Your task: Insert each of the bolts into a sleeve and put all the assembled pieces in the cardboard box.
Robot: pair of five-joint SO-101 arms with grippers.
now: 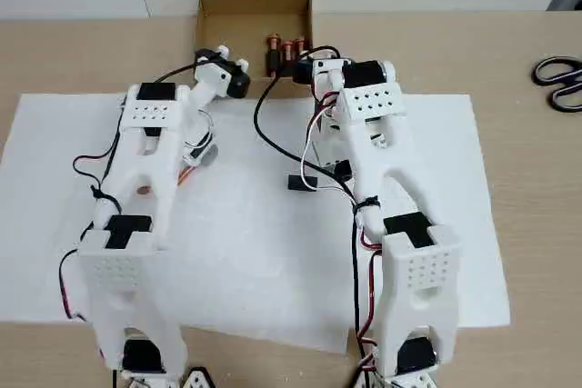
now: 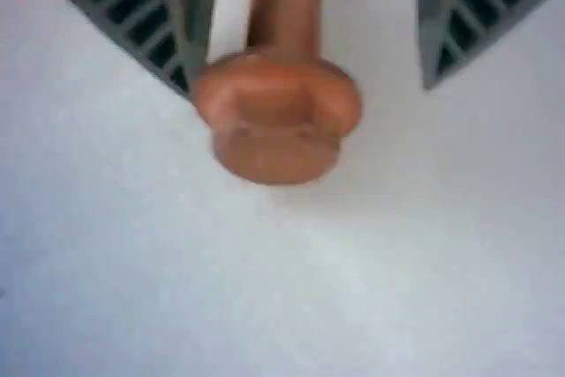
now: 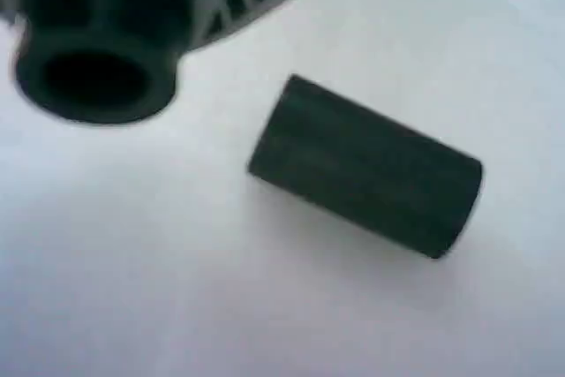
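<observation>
A copper bolt [image 2: 278, 116] lies on the white sheet [image 1: 245, 252], head toward the camera. It sits between the fingers of my open left gripper [image 2: 309, 33], and one finger [image 2: 168, 15] touches the head. My right gripper [image 3: 115, 33] is shut on a black sleeve [image 3: 93, 77], whose open bore faces the camera. A second black sleeve [image 3: 366, 165] [image 1: 301, 183] lies on its side on the sheet close by. The cardboard box [image 1: 211, 6] stands at the table's far edge, with assembled bolts in sleeves [image 1: 284, 50] at its right side.
A small copper piece [image 1: 142, 191] shows on the sheet beside the left arm. Scissors [image 1: 559, 79] lie at the far right of the table. Black cables [image 1: 273, 143] run across the sheet between the two arms.
</observation>
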